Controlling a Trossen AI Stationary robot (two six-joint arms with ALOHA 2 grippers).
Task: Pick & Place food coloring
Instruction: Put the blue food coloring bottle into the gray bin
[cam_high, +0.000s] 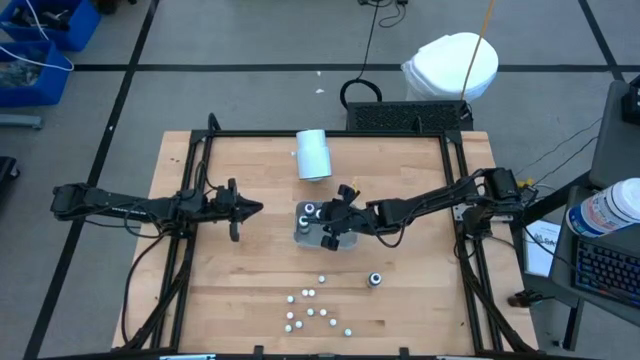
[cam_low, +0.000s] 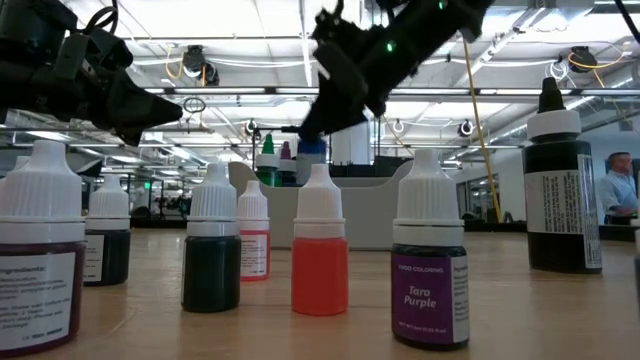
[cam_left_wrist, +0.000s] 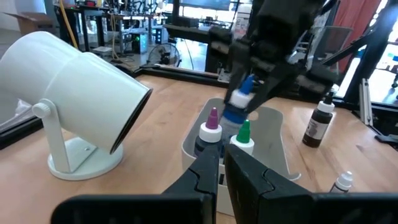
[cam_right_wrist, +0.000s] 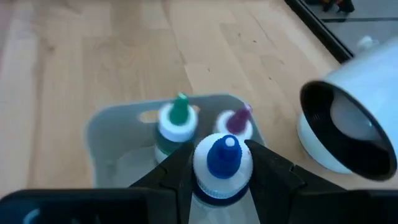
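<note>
Two bottles, one green-tipped (cam_right_wrist: 179, 118) and one purple-tipped (cam_right_wrist: 236, 121), already stand upright inside the grey tray (cam_high: 304, 236), and a third, the blue-tipped bottle (cam_right_wrist: 222, 163), hangs just above that tray, pinched at its white collar between the fingers of the right gripper (cam_right_wrist: 221, 168), which are closed partway around it. From the left wrist view that bottle looks tilted rather than plumb, its tip leaning away from the tray's open end. The left gripper (cam_high: 243, 209) waits well to the side of the tray, fingers drawn nearly together with nothing between them. Near the tray, on its far side, lies the large white cylinder (cam_high: 313, 154) with its open mouth facing the tray; toward the table's near edge from the tray a lone dark bottle (cam_high: 375, 280) stands, and beyond it a cluster of small whitish bottles (cam_high: 310, 311). My worry is the landing: if the blue-tipped bottle goes down still tilted, its base could catch the tray wall or knock the two bottles standing right beside it, and those look narrow enough to topple into each other. Letting go too high could let it bounce and fall over on the tray floor. The fingers spreading on release may also brush the green-tipped neighbour, which sits just beside the held bottle.
</note>
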